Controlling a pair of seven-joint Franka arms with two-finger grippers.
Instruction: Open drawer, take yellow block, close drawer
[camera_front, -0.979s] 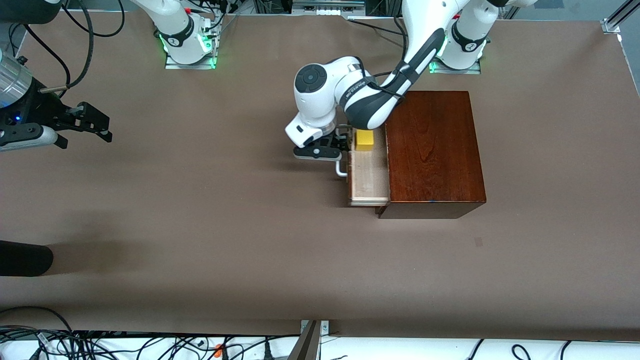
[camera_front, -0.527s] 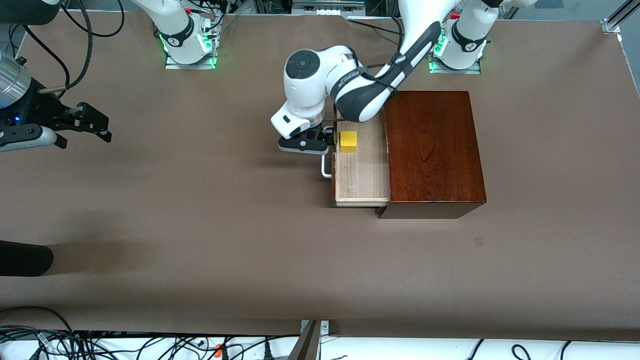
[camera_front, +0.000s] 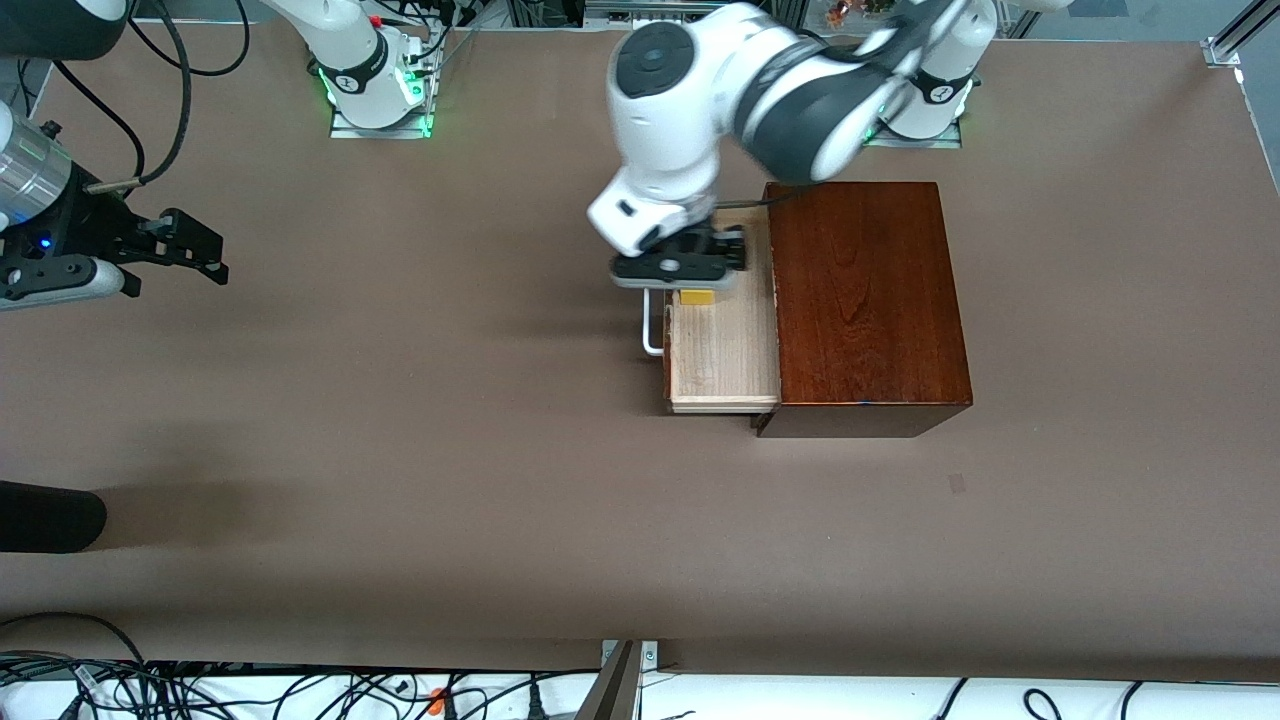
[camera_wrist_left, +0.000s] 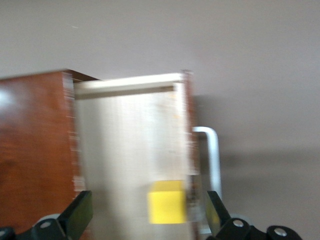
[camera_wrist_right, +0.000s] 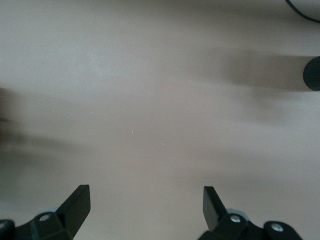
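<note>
The right claw hangs wide open and empty above the bare brown worktop near the edge at the right arm's end, that arm waiting. Toward the middle, the left claw hovers over the pulled-out pale light-wood drawer with its white loop handle, fingers spread wide, gripping nothing. The small bright yellow block lies inside the drawer at the end farther from the front camera, just beside the drawer front, below the spread fingers. The drawer slides from the glossy dark-brown wooden box, which sits toward the left arm's end
</note>
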